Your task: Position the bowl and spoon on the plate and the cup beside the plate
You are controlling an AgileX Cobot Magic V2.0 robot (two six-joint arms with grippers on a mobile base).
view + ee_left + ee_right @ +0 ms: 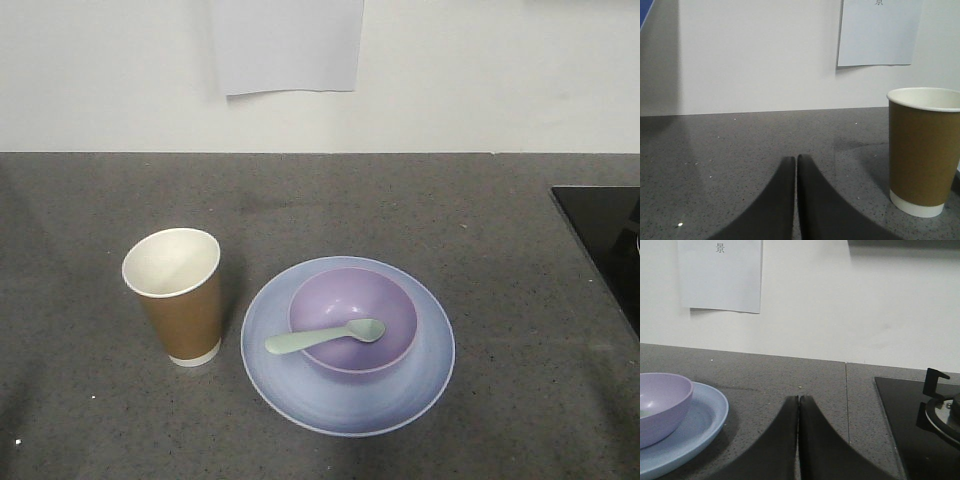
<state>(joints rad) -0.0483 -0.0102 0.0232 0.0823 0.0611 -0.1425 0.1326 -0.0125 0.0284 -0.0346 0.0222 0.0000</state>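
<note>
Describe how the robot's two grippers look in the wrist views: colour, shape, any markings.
Each gripper, the left gripper and the right gripper, shows two matte dark grey-black fingers, broad at the bottom, curving inward to narrow tips. No markings, cables or labels are visible. The arms themselves are out of view.

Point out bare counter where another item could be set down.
Free: the grey counter between the pale blue plate and the black cooktop; the wide strip behind toward the wall; left of the brown paper cup. Crowded: the narrow gap between cup and plate.
</note>
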